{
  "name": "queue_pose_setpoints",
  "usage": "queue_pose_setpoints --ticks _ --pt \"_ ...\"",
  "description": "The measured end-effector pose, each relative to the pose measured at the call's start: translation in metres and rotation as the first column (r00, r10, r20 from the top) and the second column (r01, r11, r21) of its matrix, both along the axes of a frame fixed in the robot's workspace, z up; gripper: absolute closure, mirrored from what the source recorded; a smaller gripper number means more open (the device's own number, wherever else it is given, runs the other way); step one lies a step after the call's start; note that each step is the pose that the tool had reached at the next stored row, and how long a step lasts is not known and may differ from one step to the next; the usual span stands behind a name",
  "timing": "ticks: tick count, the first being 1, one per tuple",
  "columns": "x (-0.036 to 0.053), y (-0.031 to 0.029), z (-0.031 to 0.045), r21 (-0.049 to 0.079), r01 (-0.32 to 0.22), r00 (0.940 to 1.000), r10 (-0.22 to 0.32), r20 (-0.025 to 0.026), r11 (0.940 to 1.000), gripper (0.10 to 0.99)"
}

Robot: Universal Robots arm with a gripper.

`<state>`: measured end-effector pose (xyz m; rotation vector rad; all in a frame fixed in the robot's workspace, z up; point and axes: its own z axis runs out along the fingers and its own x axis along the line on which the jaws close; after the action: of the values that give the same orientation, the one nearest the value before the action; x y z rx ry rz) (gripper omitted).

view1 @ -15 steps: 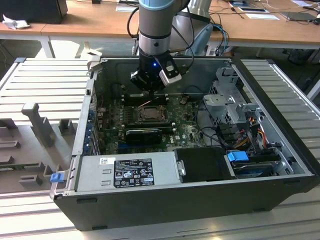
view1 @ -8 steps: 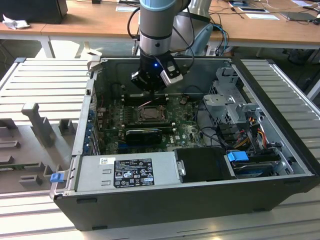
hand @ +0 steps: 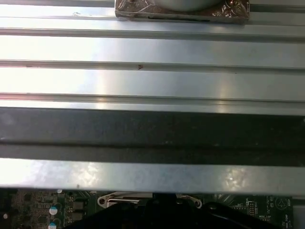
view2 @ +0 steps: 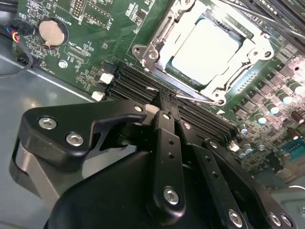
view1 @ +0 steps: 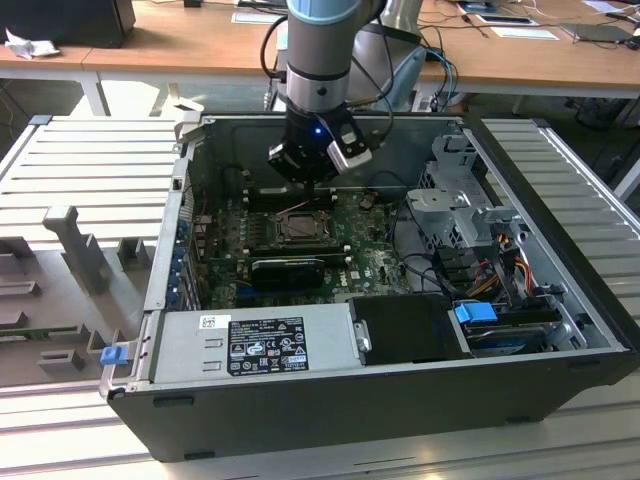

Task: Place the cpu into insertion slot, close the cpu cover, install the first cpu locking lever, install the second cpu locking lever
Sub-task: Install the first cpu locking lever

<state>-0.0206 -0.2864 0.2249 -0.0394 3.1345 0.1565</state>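
The cpu lies flat in the insertion slot at the upper centre-right of the second wrist view, its pale lid facing up out of the case. It is square, so no long axis can be told; its edges run on the diagonal of that frame, in line with the socket's. The cpu cover appears to be folded down around the chip, framing it through its central window, so seating and closing look done. A thin wire lever runs along the socket's near edge; whether either locking lever is hooked home cannot be told.

The hand sits at mid-frame in that view, its black fingers drawn together at the tips with nothing seen between them, poised just beside the lever over the dark memory slots.

In the exterior view the hand hangs above the socket on the green motherboard, centre of the open computer case, which rests on a ribbed metal table.
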Motion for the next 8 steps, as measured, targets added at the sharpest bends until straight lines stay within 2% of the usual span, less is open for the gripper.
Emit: queue_pose_setpoints --ticks 8 --pt "0.0027 0.0003 -0.0087 0.000 -0.005 1.0000 0.005 0.0001 1.0000 0.980"
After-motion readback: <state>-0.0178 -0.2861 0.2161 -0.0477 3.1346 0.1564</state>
